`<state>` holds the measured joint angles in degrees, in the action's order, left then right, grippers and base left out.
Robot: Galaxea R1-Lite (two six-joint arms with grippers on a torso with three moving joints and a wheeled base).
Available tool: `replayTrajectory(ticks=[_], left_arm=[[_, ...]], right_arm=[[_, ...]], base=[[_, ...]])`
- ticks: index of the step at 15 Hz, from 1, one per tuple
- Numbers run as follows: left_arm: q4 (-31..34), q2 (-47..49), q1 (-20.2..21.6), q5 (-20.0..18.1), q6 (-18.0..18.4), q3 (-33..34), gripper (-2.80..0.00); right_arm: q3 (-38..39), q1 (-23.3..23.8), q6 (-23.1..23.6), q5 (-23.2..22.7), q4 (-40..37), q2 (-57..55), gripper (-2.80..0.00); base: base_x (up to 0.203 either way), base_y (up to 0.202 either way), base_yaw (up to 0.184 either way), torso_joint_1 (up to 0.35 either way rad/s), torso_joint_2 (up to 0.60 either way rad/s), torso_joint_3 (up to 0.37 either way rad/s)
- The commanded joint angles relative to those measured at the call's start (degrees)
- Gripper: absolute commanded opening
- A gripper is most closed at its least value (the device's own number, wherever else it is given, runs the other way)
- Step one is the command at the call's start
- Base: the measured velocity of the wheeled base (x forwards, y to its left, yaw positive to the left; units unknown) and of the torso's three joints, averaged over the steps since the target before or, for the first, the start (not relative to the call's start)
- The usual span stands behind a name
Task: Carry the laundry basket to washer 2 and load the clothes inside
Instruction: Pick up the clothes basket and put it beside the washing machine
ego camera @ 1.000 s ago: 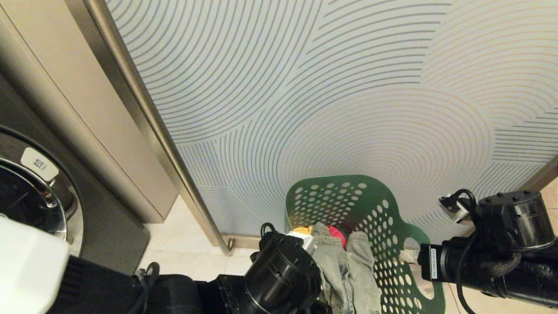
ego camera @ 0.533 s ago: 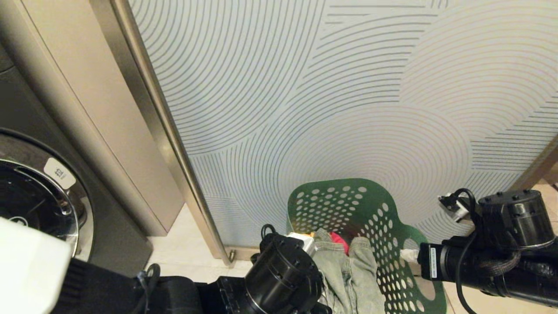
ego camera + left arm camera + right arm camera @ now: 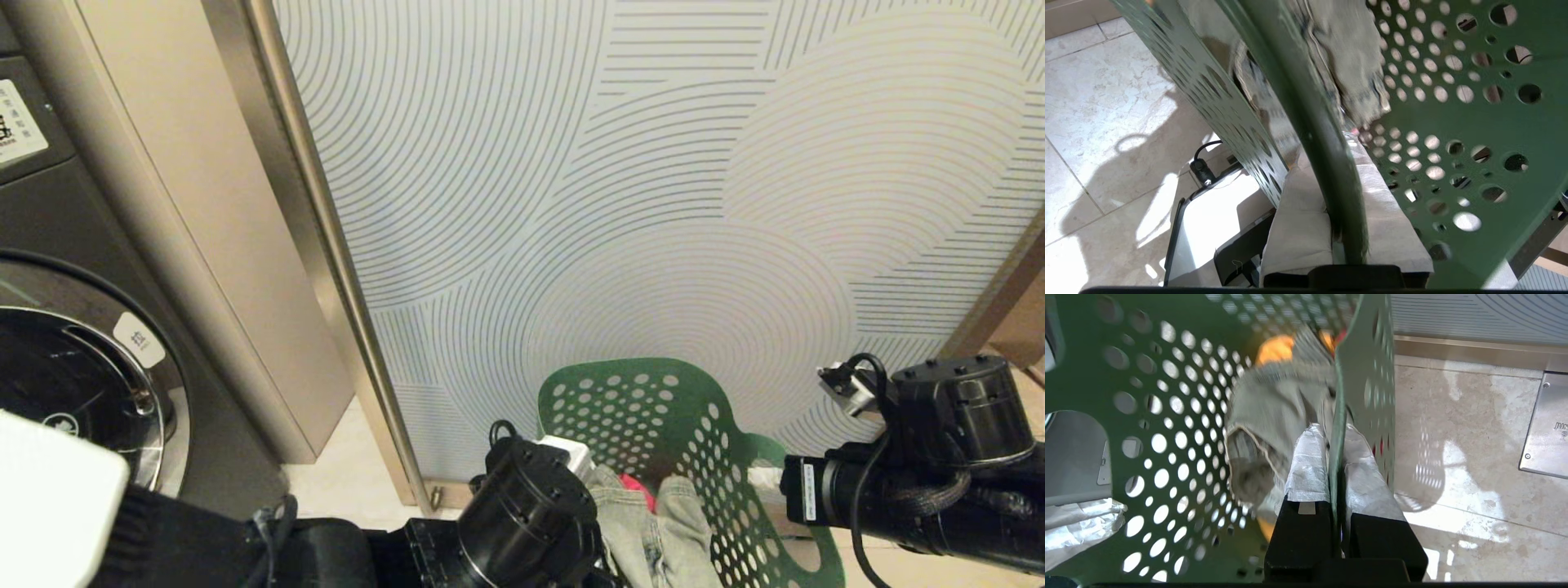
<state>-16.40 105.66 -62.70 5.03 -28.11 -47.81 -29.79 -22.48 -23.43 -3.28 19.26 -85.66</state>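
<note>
The dark green perforated laundry basket (image 3: 653,408) hangs between my two arms in front of a patterned panel. My left gripper (image 3: 1327,159) is shut on the rim of one side of the basket (image 3: 1453,122), its white-wrapped fingers (image 3: 1294,228) pressed on both faces. My right gripper (image 3: 1333,430) is shut on the opposite rim of the basket (image 3: 1167,416). The clothes lie inside: faded grey denim (image 3: 645,531), a red piece (image 3: 633,488) and an orange cloth (image 3: 1276,349). A dark grey front-load washer (image 3: 73,392) shows at the far left; no numeral is readable on it.
A frosted panel with curved lines (image 3: 653,163) fills the view ahead, with a metal frame post (image 3: 326,245) and a beige cabinet side (image 3: 204,204) between it and the washer. Pale floor tiles (image 3: 1453,437) and a metal floor plate (image 3: 1547,428) lie below.
The scene in the head view has shifted down, its left part to the right and its right part to the left, so the camera has moved; more of the washer front shows. Both grippers keep their hold on the basket.
</note>
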Motion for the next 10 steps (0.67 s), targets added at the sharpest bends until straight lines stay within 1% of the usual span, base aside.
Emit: replayTrajectory(ticks=[1,4,10], left_arm=[[-0.13,-0.28,-0.57,-0.35,-0.19,-0.18,-2.8],[-0.13,-0.45,-1.21,-1.16,-0.1,-0.44,-2.8],[-0.13,-0.71,-1.9,-1.08,-0.1,-0.44,-2.8]], right_arm=[[0.0,-0.02,0.03,-0.31,0.16,0.14,-2.8],[-0.88,-0.1,0.04,-0.41,0.16,0.23,-2.8],[-0.09,-0.02,1.31,0.12,0.51,0.6,-2.8]], base=[[0.0,0.0,0.0,0.0,0.0,0.0],[0.0,0.0,0.0,0.0,0.0,0.0],[0.0,0.0,0.0,0.0,0.0,0.0]])
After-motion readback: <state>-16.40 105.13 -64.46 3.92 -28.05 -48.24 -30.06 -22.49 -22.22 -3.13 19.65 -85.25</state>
